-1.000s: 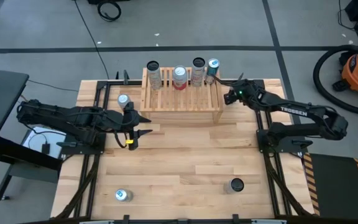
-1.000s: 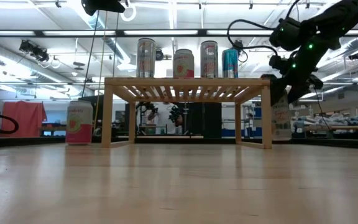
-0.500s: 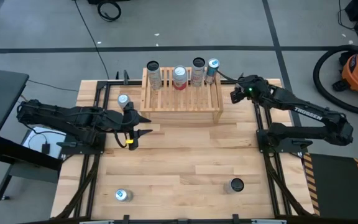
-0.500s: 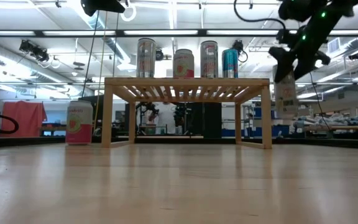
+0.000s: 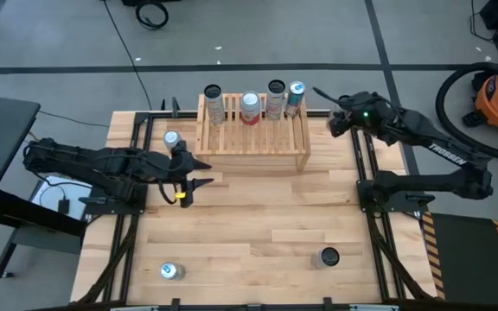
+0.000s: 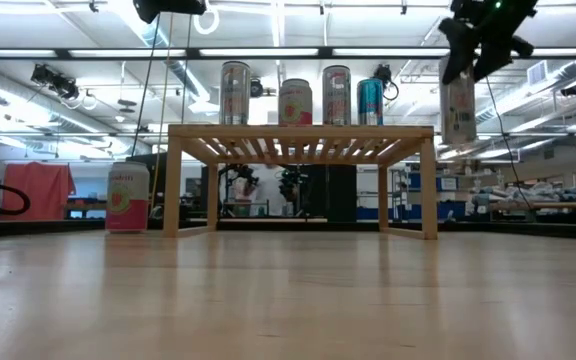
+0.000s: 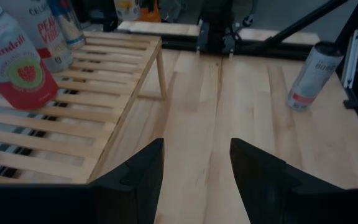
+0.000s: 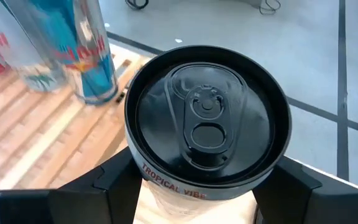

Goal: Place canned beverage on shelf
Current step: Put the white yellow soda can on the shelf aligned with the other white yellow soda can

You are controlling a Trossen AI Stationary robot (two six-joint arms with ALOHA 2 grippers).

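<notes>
Right hand (image 6: 476, 45) grips a black-topped can (image 8: 207, 121) by its upper wall, holding it upright in the air just off the shelf's (image 5: 253, 136) right end, bottom about level with the slatted top. Judged rigid, smooth and slippery; a side grip near the rim suits it. Left hand (image 7: 194, 165) is half open, empty, above the worktop (image 5: 258, 225) left of the shelf. Only the low view shows the can's height; the right wrist view shows its lid.
</notes>
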